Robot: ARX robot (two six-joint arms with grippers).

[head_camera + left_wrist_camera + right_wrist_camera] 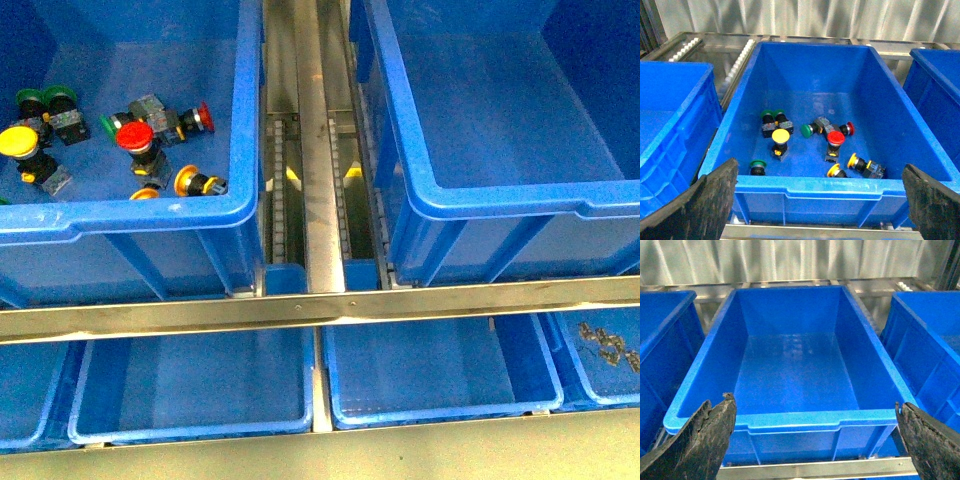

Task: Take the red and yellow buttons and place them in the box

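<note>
Your left claw [820,167] and right claw [814,401] gape wide, empty. Ahead of the left claw, the red button [835,137] looks light, rigid, slick-capped; grip below its cap.

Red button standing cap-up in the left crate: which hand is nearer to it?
Left. The left hand hangs open just outside the source crate, facing the red button; the right hand hangs open at the neighbouring empty crate.

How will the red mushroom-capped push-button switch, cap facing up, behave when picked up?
The red mushroom-capped switch looks hard plastic, so probably stiff. Its wide cap over a narrower body may make it tip if nudged. The rounded cap could slip.
</note>
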